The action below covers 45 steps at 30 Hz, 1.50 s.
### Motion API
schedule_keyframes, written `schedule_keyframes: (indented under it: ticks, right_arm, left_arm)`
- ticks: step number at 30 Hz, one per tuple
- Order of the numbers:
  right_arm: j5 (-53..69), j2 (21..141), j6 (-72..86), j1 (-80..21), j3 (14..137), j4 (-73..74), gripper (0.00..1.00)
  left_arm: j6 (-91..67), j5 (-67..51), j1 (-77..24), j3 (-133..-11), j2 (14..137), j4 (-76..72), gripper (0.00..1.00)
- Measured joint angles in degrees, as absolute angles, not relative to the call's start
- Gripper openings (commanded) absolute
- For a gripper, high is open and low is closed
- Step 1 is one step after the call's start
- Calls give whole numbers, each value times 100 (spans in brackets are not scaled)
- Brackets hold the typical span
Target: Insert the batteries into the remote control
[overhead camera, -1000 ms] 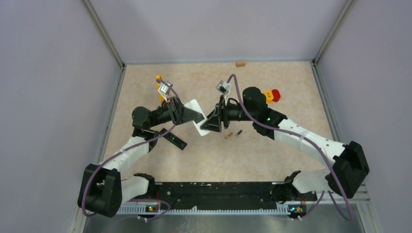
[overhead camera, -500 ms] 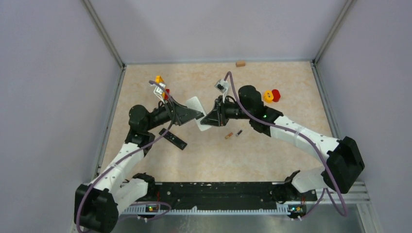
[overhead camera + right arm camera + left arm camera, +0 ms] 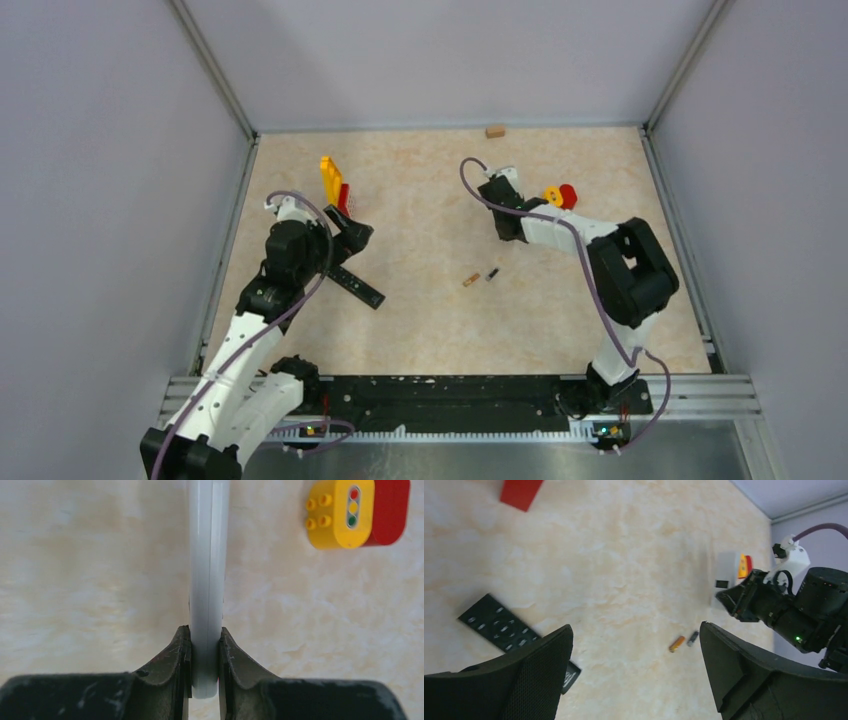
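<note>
The right gripper (image 3: pixel 204 632) pinches the white remote (image 3: pixel 206 570) edge-on, carrying it down toward the table, while the left gripper (image 3: pixel 635 630) hangs spread and empty, free to fetch two batteries (image 3: pixel 677 643) lying loose on the tabletop (image 3: pixel 624 555).

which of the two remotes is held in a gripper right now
The white remote, pinched edge-on in the right gripper. The black remote lies flat on the table near the open left gripper.
</note>
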<state>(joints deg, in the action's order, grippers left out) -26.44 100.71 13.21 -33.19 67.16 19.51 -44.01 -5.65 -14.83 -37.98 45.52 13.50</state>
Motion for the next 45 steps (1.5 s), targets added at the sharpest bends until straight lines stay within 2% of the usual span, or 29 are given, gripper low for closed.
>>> schedule_keyframes:
  ticks: [8,11,13,17,20,28,30,32,37,45]
  right_arm:
    - [-4112,10962,666,-3159,7046,2143,0]
    - [-4473,11212,438,-3162,7210,2128,6]
    - [-4633,11316,333,-3164,7266,2110,13]
    - [-4654,11391,274,-3162,7319,2123,41]
    - [-4294,11408,355,-3159,7312,2226,51]
    - [-2884,11041,572,-3144,7312,2366,58]
    - [-2390,10871,663,-3144,7290,2399,72]
    - [-1879,10610,762,-3162,7190,2335,77]
    - [-631,9988,991,-3573,6888,1833,78]
    - [213,10484,1166,-5653,6912,740,79]
  left_arm:
    - [-4364,521,-1463,-3782,4510,2270,99]
    - [-4362,676,-1448,-3780,4510,2405,99]
    - [-4359,735,-1437,-3774,4508,2436,99]
    - [-4357,790,-1426,-3769,4508,2464,99]
    - [-4355,805,-1422,-3769,4508,2469,99]
    - [-4331,969,-1400,-3769,4499,2488,99]
    - [-4320,1070,-1393,-3769,4451,2499,99]
    - [-4309,1181,-1389,-3769,4370,2510,99]
    - [-4316,1525,-1389,-3769,4130,2547,99]
    - [-4543,2335,-1389,-3769,3518,2792,99]
